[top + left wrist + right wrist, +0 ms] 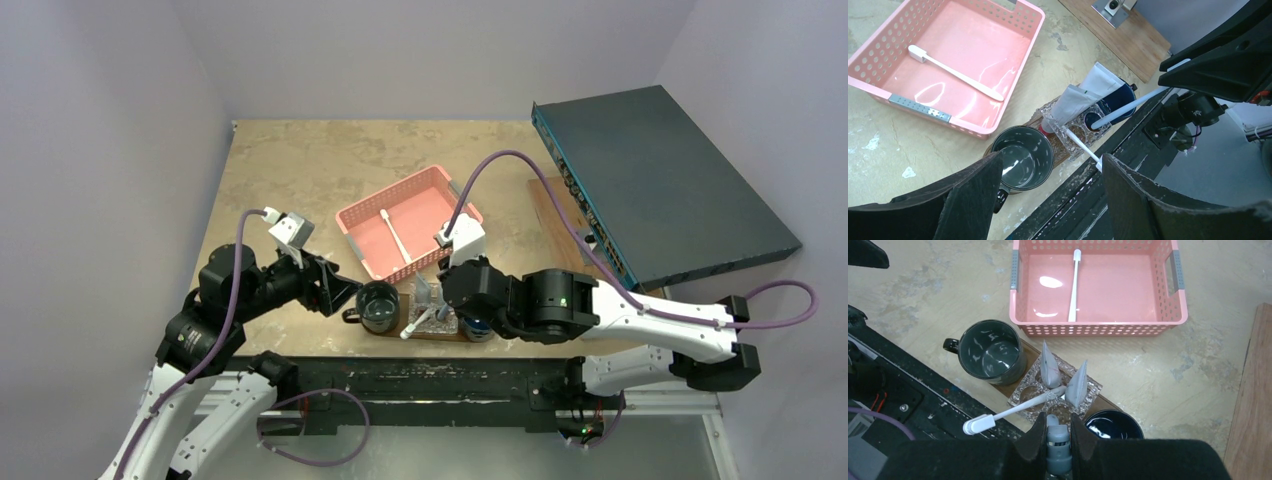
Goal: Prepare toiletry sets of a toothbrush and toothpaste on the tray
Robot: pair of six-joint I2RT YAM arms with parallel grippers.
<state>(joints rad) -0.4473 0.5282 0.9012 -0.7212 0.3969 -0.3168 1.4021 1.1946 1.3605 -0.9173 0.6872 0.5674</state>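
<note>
A toothbrush (1133, 104) goes into the clear holder (1024, 388) on the tray (1030, 351). Your right hand (1057, 426) is clamped on its upper end, and its lower end appears to sit in one of the holder's wells. Two tubes (1049, 369) stand upright in the holder just beyond it. A second toothbrush (1018, 411) leans out of the holder, its head above the tray's near edge.

The tray lies along the near edge of the counter (923, 290). It has a dark mug (1015, 365) at its left end, a blue cup (1113, 412) at its right end, and the holder between them.

The pink basket (1098, 330) sits just beyond the tray with a third toothbrush (1074, 285) lying inside. No loose tube shows in any view.

Your left hand (1050, 162) hovers above the mug end of the tray, fingers apart and empty.

The step in hand looks like seating the second set's brush. Next you would ease it fully into its well and part the fingers. Then lift straight up, because the tubes and the leaning brush are close enough to knock over. The basket brush has no matching tube in view.
</note>
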